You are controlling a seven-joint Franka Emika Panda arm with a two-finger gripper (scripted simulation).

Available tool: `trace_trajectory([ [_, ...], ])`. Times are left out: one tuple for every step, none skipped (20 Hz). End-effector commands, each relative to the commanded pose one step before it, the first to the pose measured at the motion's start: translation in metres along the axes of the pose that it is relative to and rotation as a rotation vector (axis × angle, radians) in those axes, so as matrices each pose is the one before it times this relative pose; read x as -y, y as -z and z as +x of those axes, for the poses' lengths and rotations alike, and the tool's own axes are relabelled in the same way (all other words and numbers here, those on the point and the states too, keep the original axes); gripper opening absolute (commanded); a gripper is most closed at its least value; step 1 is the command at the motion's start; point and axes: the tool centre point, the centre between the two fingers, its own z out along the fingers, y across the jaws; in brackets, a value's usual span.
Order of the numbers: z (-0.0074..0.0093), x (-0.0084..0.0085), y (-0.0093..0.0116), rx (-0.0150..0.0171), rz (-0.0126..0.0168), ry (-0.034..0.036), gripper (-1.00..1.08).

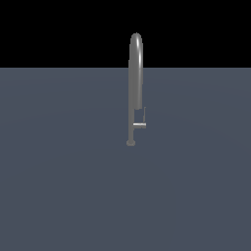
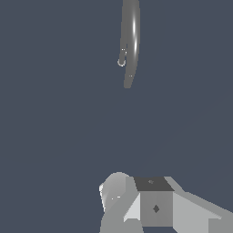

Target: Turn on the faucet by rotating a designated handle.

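The gripper [image 2: 136, 205] showed only as grey blocks in the wrist view; whether it was released or clenched could not be told. The faucet [image 1: 136, 83] stood well apart from it, upright on the plain slate-blue worktop [image 1: 59, 186], the handle [image 1: 140, 122] low on its stem. Black background lay behind.

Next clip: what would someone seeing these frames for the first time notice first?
The tall, slim grey metal gooseneck faucet stands alone near the middle of a flat slate-blue surface, its arch rising into the black background. Low on it, toward the exterior view's right, sits the small grey L-shaped handle. No arm shows in the exterior view; the wrist view shows pale grey robot parts apart from the faucet.
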Motion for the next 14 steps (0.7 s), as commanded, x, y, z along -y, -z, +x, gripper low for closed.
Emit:
trace_trajectory([
  [0.0,-0.00001,0.0,0.0,0.0,0.0,-1.0],
  [-0.00002,0.00024,0.00008,0.0,0.0,0.0,-1.0],
  [0.00053,-0.00017,-0.00013,0.00124,0.00117,-0.00118,-1.0],
  [0.00066,0.00005,-0.00007,0.00159,0.00152,-0.00153,-1.0],
  [0.00092,0.00008,-0.0001,0.00221,0.00211,-0.00212,-1.0],
  [0.00118,0.0001,-0.00013,0.00284,0.00271,-0.00273,-1.0],
  [0.00146,0.0001,-0.00017,0.00351,0.00335,-0.00337,-1.0],
  [0.00171,0.00014,-0.00019,0.00412,0.00394,-0.00396,-1.0],
  [0.00198,0.00016,-0.00022,0.00477,0.00455,-0.00458,-1.0],
  [0.00225,0.00019,-0.00025,0.00541,0.00517,-0.00519,-1.0],
  [0.00253,0.0002,-0.00028,0.00609,0.00581,-0.00584,-1.0],
  [0.00279,0.00024,-0.00031,0.00673,0.00642,-0.00646,-1.0],
  [0.00308,0.00025,-0.00034,0.00742,0.00708,-0.00712,-1.0],
  [0.00336,0.00027,-0.00037,0.00809,0.00773,-0.00776,-1.0],
])
